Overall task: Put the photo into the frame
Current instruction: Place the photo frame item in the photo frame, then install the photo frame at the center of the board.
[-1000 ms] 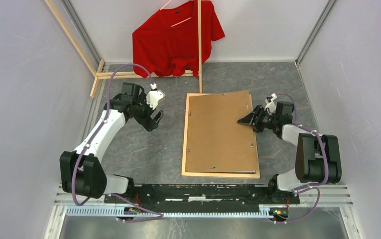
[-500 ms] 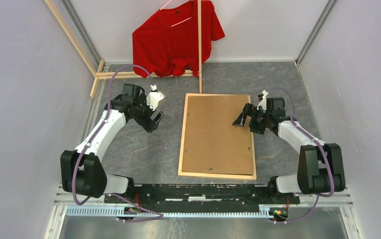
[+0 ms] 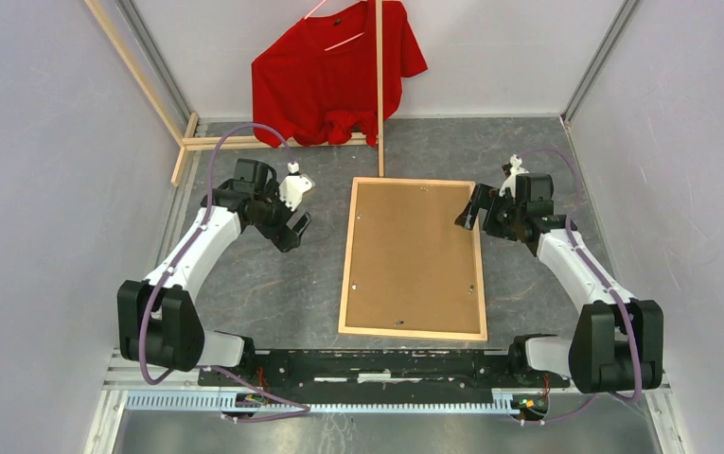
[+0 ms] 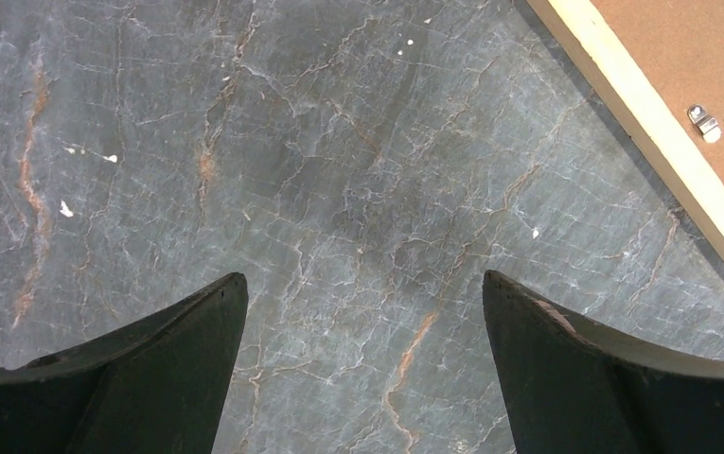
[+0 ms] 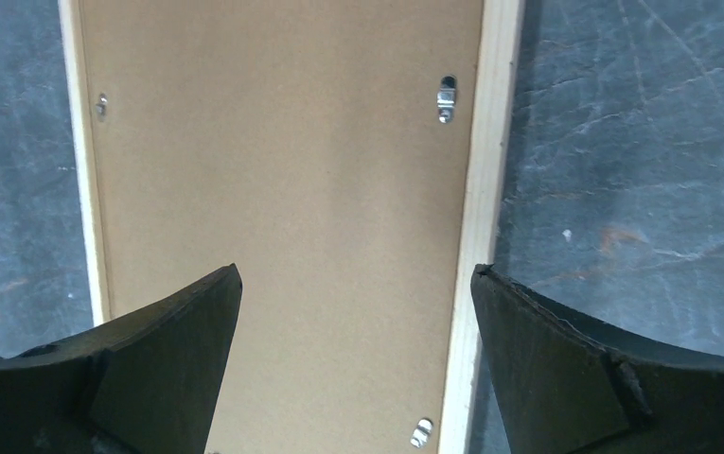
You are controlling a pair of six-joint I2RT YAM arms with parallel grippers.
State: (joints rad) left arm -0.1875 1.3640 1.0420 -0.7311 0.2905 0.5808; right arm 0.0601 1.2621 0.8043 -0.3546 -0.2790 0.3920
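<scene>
At the far left of the top view, loose light-wood slats lie by the wall, and a red T-shirt hangs above them at upper centre. Left of centre, the left gripper hangs over the bare grey marbled table, its jaws wide apart and holding nothing. It stands well apart from the frame, which is to its right. In the left wrist view, the left gripper has only table between its fingers. The frame's pale wood strip cuts across the upper right corner there, with a small metal clip on the brown backing board.

The frame lies flat, back side up, in the middle of the top view, and the backing board fills it. The photo cannot be seen in any view; whether it lies under the board cannot be told.

At the frame's upper right corner is the right gripper, jaws spread wide and gripping nothing. In the right wrist view, the right gripper straddles the frame's right-hand strip, the left finger above the board and the right finger above the table
</scene>
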